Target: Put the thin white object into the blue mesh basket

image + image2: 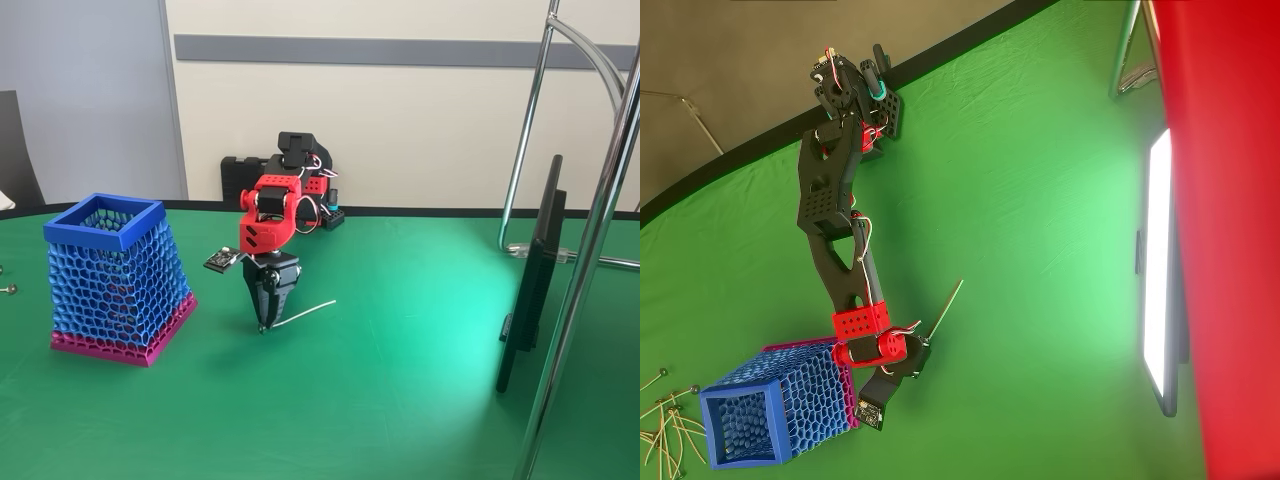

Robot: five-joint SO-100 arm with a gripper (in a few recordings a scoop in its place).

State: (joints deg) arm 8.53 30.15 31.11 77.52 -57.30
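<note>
1. Nearest to me in the fixed view is bare green table [380, 400], with a dark flat screen [530, 280] standing edge-on at the right beside chrome tubes [590, 250]
2. A little farther in, left of centre, my gripper [264, 322] points straight down at the cloth, its black fingers tapering to a point
3. I see the jaws pinched narrow on one end of the thin white object [305, 310]; the stick slants up and to the right from the fingertips, its free end on the table
4. In the overhead view the same stick [946, 310] juts out of the gripper [927, 343] over open green cloth
5. The blue mesh basket [105, 222] stands upright at the left on its magenta base, near the gripper but apart from it
6. Loose thin sticks [665, 425] lie by the basket [740, 455] in the overhead view
7. Farthest back, the arm's red and black base [300, 180] sits at the table's far edge against the wall
</note>
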